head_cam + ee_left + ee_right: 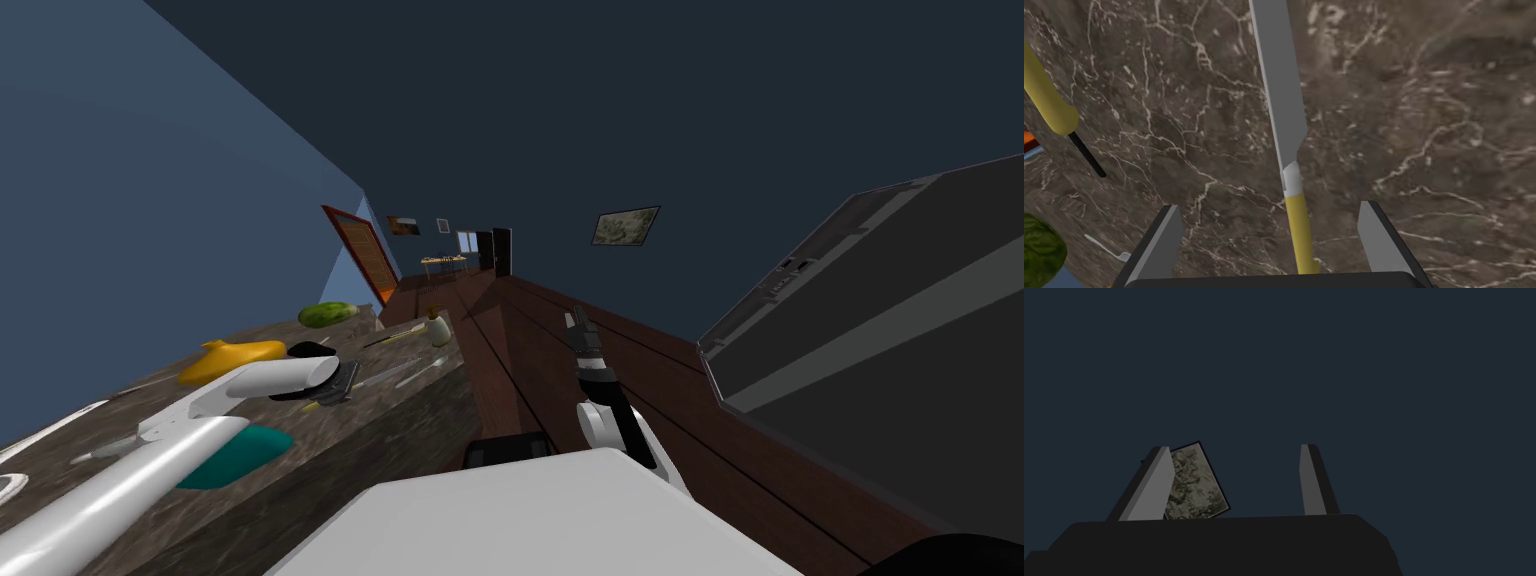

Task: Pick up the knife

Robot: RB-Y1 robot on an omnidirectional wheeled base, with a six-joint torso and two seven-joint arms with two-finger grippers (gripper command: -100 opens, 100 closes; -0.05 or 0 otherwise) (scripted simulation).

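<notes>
The knife (1284,100) lies flat on the dark marble counter (1424,125), its grey blade pointing away from my hand and a white collar joining it to a yellow handle (1300,230). My left gripper (1269,207) hovers over it, open, with the handle between the two fingers (1374,240) and touching neither. In the head view the left gripper (340,385) is low over the counter (400,430), and the knife's blade (395,374) reaches out beyond it. My right gripper (577,322) is held up over the floor, open and empty.
Beside the knife lie a yellow-handled tool with a black shaft (1049,100), a small white spoon (1106,248) and a green leafy lump (1041,250). A yellow object (232,360), a teal one (240,455) and a small bottle (438,328) share the counter. A dark grey appliance (880,330) stands at the right.
</notes>
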